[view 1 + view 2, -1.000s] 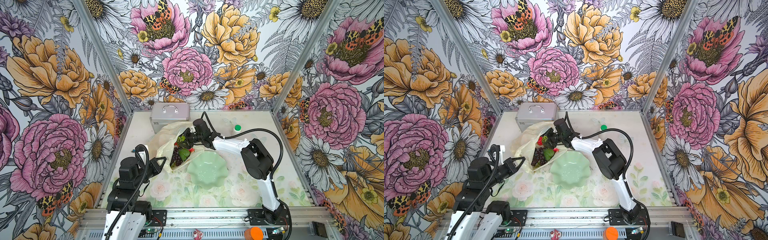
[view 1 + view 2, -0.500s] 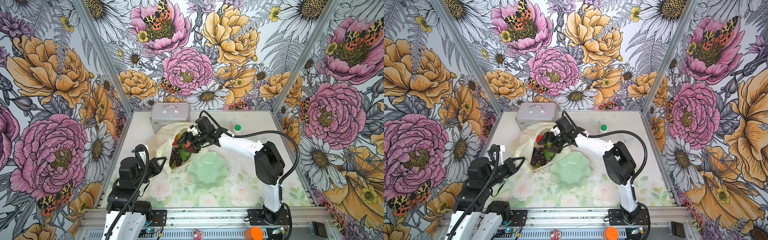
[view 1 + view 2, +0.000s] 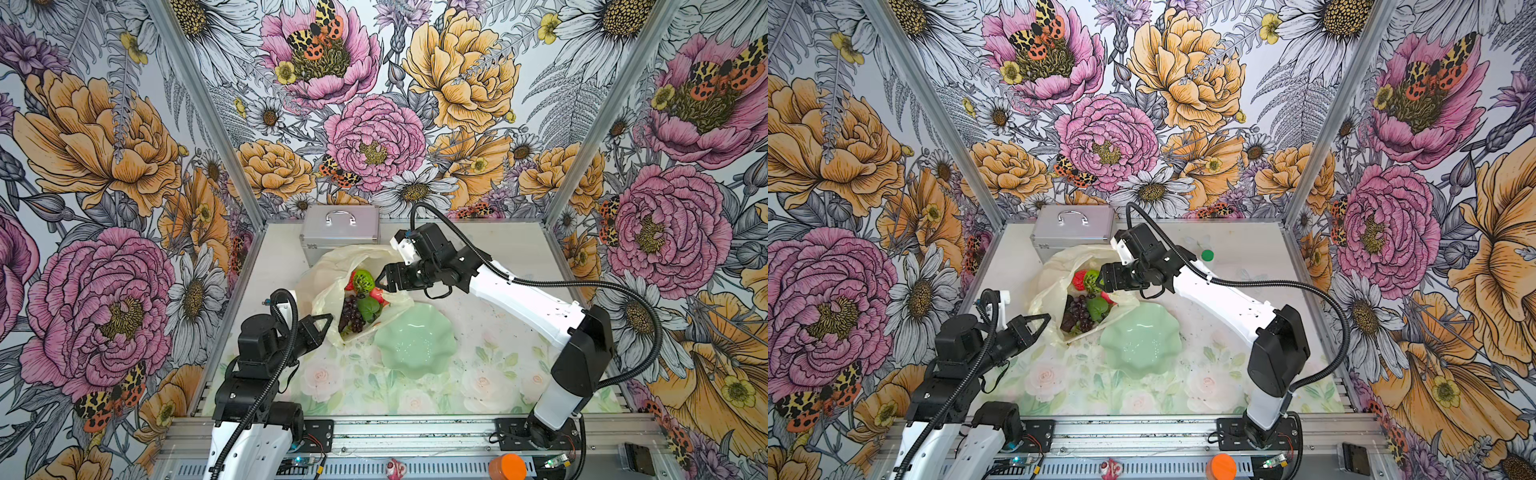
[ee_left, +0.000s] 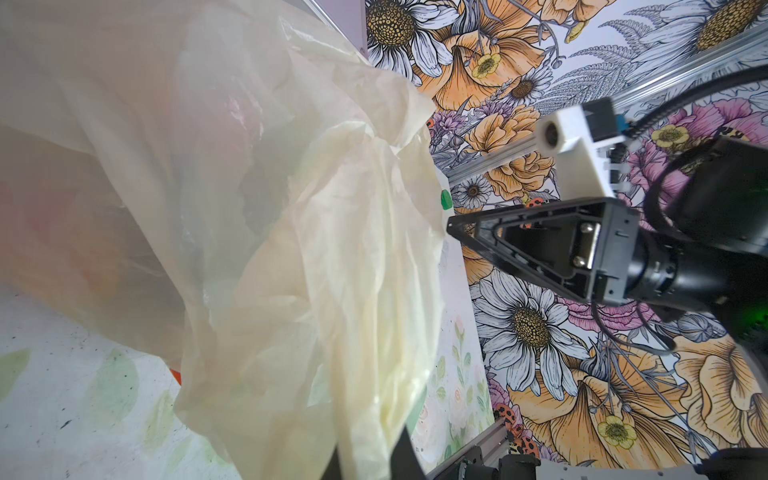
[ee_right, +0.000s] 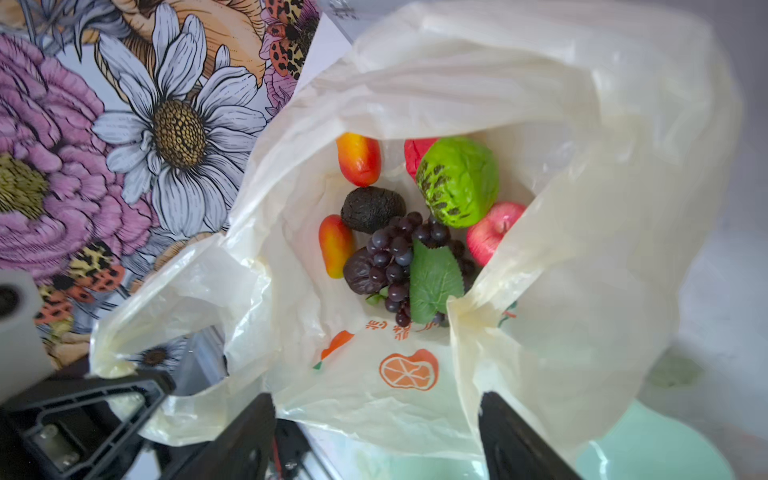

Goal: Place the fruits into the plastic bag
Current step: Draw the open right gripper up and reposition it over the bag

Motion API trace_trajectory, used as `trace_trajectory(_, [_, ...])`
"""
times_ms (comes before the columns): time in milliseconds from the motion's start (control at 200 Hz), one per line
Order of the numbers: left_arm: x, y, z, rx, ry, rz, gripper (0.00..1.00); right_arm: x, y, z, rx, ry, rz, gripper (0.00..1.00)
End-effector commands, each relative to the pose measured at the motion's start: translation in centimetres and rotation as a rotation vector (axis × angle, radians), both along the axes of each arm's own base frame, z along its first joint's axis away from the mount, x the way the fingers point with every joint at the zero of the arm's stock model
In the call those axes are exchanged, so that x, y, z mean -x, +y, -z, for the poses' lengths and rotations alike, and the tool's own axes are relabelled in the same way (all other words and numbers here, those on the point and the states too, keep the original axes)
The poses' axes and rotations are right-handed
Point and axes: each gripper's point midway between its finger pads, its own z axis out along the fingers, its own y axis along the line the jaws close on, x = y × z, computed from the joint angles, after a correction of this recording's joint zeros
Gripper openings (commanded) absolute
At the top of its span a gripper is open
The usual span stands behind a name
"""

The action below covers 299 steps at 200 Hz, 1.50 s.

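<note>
Right claw (image 5: 374,399) is hanging wide open and empty over the mouth of the plastic bag (image 5: 415,83). Left claw (image 3: 328,319) is pinching the bag's rim, jaws closed. The fruits (image 5: 395,253) are lying inside the bag. The dish (image 3: 415,345) beside it is showing bare. I am judging the job unfinished, with fruit still to take out of the bag.

a silver case (image 3: 340,232) stands at the back, a wavy green dish (image 3: 415,347) on the floral mat (image 3: 490,376).

Pale-yellow orange-printed bag (image 5: 457,75), purple grapes (image 5: 395,257), lime-green ball (image 5: 459,180), mint-green dish (image 3: 415,345)
</note>
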Motion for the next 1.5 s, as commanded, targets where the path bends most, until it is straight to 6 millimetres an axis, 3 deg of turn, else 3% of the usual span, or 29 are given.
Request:
trace_trajectory(0, [-0.2, 0.3, 0.0, -0.010, -0.010, -0.015, 0.00, 1.0, -0.6, -1.6, 0.171, -0.318, -0.146, 0.79])
trace_trajectory(260, [-0.2, 0.4, 0.0, -0.011, -0.012, -0.020, 0.00, 1.3, -0.4, -1.6, 0.408, -0.564, -0.268, 0.76])
trace_trajectory(395, [-0.1, 0.3, -0.1, -0.010, -0.014, -0.016, 0.00, 1.4, 0.2, 0.1, 0.584, -0.623, -0.361, 0.71])
trace_trajectory(776, [-0.1, 0.4, -0.1, -0.010, -0.017, -0.019, 0.00, 1.2, 0.5, 5.4, 0.841, -0.587, -0.502, 0.67])
trace_trajectory(1491, [-0.1, 0.4, 0.0, -0.011, -0.013, -0.019, 0.00, -2.0, 0.5, 10.0, 1.081, -0.608, -0.552, 0.60])
